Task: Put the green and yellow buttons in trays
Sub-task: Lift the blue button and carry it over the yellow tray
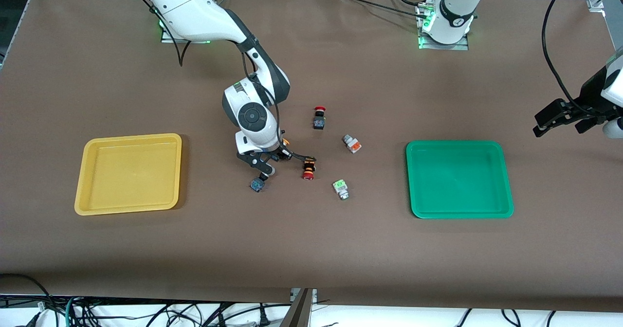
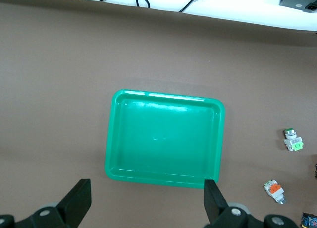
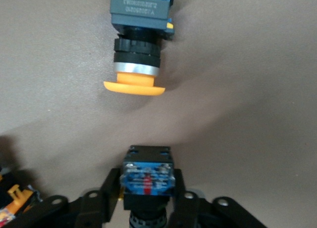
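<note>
Right hand clamped on a dark-bodied button at table centre.
A second yellow-capped button lay just beside it, between the yellow tray and green tray; the left hand hung with fingers spread above the green tray, waiting.

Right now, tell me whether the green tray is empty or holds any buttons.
Empty. The green tray shows only bare green floor in the left wrist view, and the white buttons lie on the table outside it.
</note>
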